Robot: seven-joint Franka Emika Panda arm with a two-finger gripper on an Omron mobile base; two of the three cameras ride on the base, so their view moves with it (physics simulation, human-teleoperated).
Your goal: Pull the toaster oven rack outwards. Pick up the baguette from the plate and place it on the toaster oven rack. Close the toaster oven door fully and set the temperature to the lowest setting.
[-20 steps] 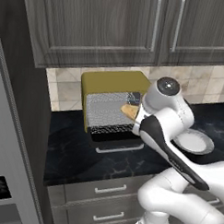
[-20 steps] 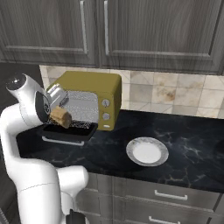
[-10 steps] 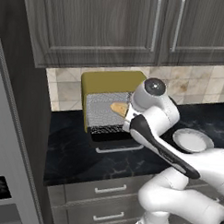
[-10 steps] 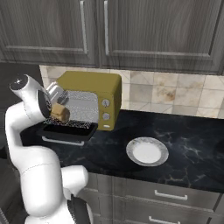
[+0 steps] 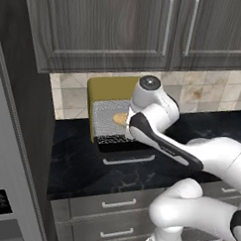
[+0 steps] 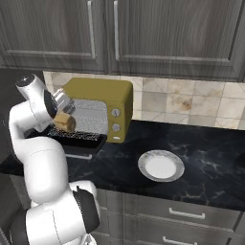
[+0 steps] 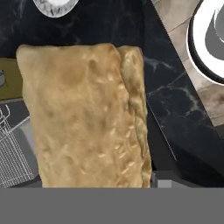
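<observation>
baguette clamped in jaws, hanging over oven rack. probably light, stiff, crumbly crust; best gripped gently across middle.

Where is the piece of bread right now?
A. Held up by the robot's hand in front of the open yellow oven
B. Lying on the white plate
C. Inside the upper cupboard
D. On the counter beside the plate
A. The baguette sits in the gripper just in front of the toaster oven, above its lowered door, while the plate on the counter lies bare.
</observation>
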